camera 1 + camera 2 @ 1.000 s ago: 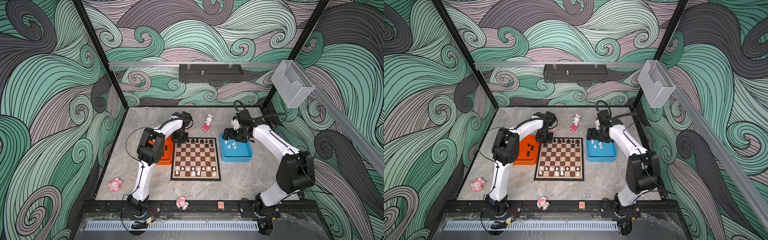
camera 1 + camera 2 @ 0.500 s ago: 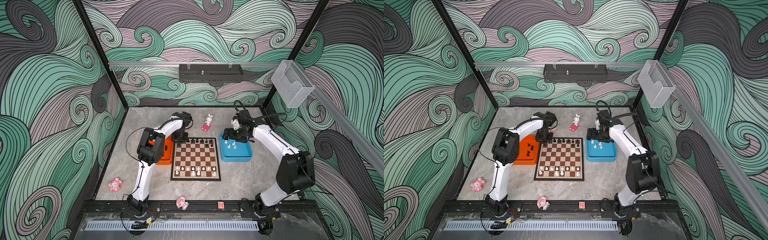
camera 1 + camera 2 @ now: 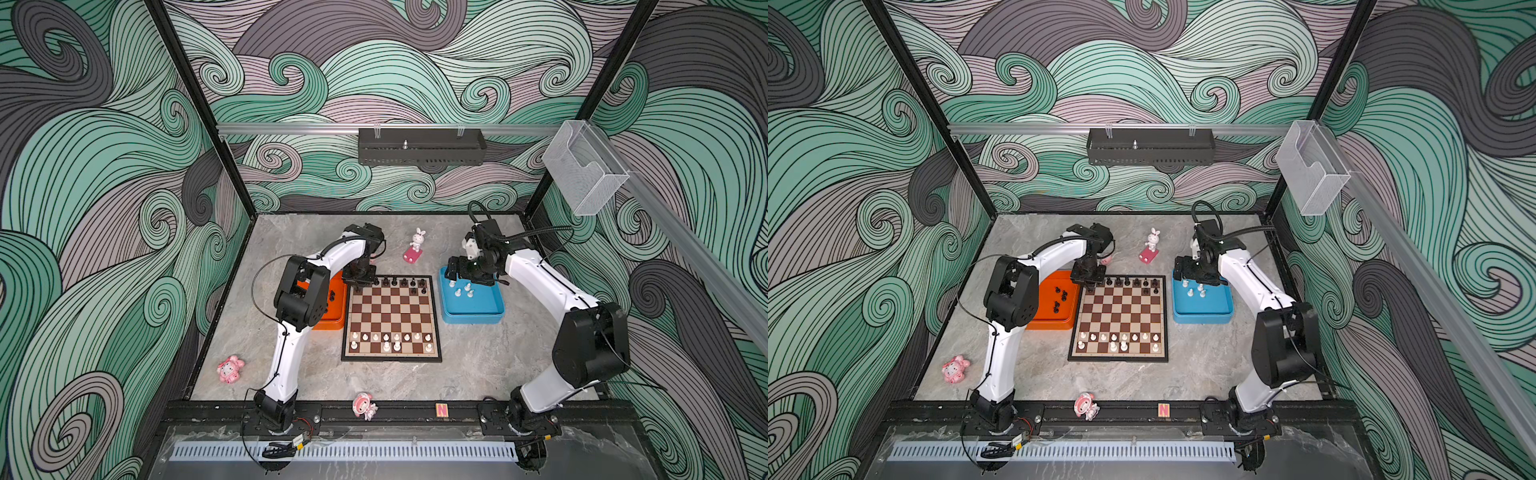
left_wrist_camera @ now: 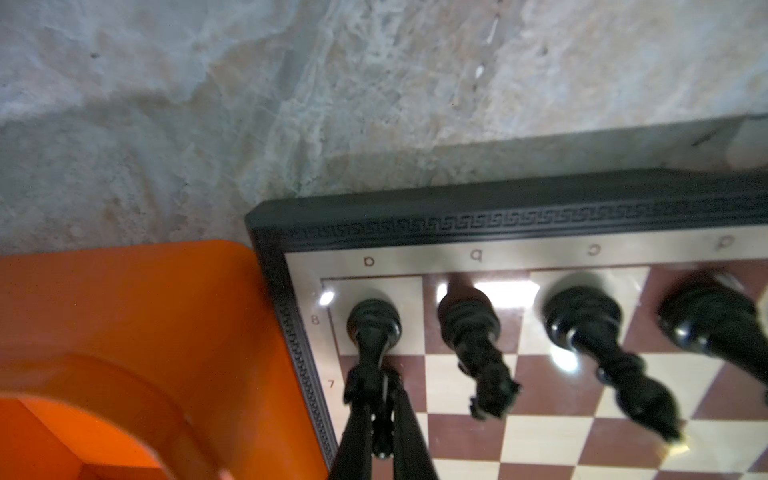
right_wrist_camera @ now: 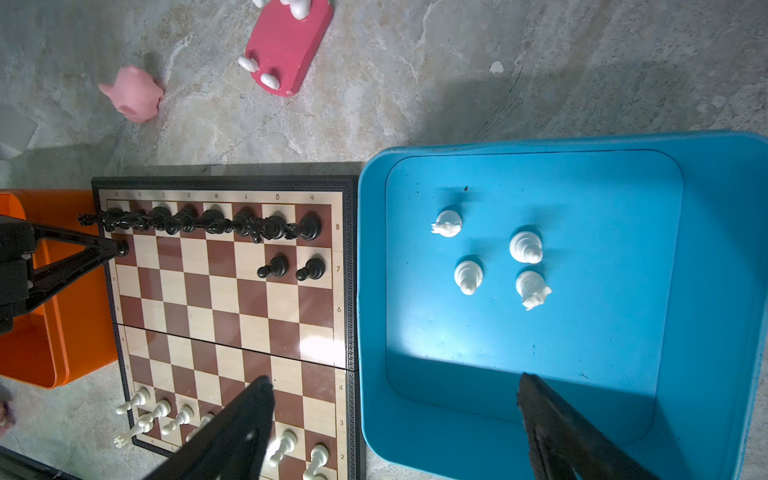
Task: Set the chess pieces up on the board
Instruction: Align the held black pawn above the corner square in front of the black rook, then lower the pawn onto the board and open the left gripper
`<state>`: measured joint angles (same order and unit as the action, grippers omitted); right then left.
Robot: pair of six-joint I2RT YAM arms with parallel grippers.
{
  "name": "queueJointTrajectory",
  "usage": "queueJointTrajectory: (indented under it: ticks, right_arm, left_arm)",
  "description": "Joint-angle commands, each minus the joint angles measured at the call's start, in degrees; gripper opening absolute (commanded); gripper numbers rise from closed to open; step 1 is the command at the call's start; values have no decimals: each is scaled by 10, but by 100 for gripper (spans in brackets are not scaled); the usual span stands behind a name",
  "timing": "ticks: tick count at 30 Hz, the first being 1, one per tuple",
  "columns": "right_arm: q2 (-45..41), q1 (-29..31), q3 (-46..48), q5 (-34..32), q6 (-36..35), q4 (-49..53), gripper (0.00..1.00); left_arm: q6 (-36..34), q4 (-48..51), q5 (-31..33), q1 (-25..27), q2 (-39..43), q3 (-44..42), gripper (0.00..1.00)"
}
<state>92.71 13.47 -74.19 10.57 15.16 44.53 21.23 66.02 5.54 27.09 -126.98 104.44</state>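
**Left tool point(image 3: 358, 286) seating a black pawn point(image 5: 122, 248) at the upper left corner of the board point(image 3: 390, 322).**

Compared with the top views of a second earlier, nothing has visibly shifted and both arms stand where they stood. The placement is therefore judged to be settling, with the release not yet made. The left tool is closed on the pawn over the second-row square beside the orange tray point(image 3: 1054, 319), just below the filled black back row point(image 3: 399, 282) in both top views. Two more black pawns point(image 5: 274, 268) stand near that row's right end. The held pawn's long axis appears upright, head up, though the fingers hide most of it. The right tool point(image 5: 392, 380) stands wide open and empty above the blue tray point(image 3: 473, 319), where four white pieces point(image 5: 525, 247) wait.
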Motion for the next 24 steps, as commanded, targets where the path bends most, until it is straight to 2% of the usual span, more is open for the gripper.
queueJointTrajectory:
  ticks: [1,6,10,24]
  right_arm:
    - [1,-4,6,4,-7,0,92]
    - [1,-3,6,4,-7,1,92]
    - [1,-3,6,5,-7,1,92]
    - [-5,-4,7,6,-6,0,92]
  left_arm:
    - [2,26,1,-1,4,-8,11]
    - [4,26,1,-1,9,-12,23]
    - [5,28,1,-1,15,-12,29]
    - [3,28,-13,-1,33,-5,31]
